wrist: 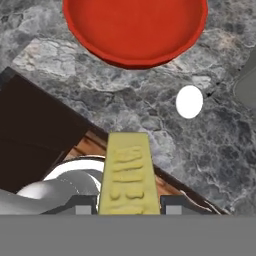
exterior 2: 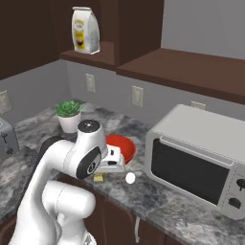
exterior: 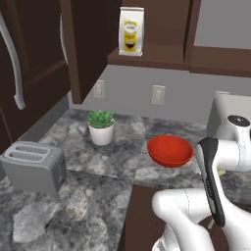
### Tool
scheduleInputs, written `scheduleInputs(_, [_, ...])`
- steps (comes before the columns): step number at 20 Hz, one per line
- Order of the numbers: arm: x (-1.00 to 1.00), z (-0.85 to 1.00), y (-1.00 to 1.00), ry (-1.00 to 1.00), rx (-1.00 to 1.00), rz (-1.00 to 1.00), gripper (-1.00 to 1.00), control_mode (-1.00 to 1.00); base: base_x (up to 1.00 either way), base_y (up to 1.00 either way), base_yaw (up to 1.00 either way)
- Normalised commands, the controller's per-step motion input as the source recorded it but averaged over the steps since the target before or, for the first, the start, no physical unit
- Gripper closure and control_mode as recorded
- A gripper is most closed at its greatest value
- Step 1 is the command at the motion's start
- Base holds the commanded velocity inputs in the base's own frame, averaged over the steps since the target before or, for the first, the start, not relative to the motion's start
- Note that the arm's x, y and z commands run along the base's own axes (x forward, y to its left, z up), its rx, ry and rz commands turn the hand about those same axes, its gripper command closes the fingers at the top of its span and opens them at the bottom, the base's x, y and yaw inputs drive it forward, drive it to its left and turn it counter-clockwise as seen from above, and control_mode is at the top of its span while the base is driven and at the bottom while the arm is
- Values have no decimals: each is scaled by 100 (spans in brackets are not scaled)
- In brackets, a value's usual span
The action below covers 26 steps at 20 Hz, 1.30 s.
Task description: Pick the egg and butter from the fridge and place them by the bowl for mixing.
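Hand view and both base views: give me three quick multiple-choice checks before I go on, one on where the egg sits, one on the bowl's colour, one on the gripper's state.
1. Where is the egg?
A. Inside the bowl
B. On the counter beside the bowl
C. On the toaster

2. What colour is the bowl?
A. Red
B. White
C. Grey

3. What is the gripper doing?
A. Open above the egg
B. Shut on nothing
C. Shut on the butter

Key: 1 B, the hand view shows the white ball lying on the marbled counter outside the bowl's rim. 2 A, it is glossy red in all three views. 3 C, the yellow stick sits clamped between the two fingertips in the hand view.
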Motion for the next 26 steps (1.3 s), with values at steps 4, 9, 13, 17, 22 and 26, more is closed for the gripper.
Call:
scheduleInputs(4, [42,-67,-17,0,2,0,100,-100,0,0,0])
scheduleInputs(9, [48,-63,-21,0,2,1,100,-100,0,0,0])
scheduleInputs(13, [29,-45,-1,6,0,2,100,-100,0,0,0])
scheduleInputs(17, [39,-46,-4,1,0,2,100,-100,0,0,0])
scheduleInputs(22, [32,-42,-3,1,0,1,100,-100,0,0,0])
scheduleInputs(26, [41,-30,0,0,0,0,100,-100,0,0,0])
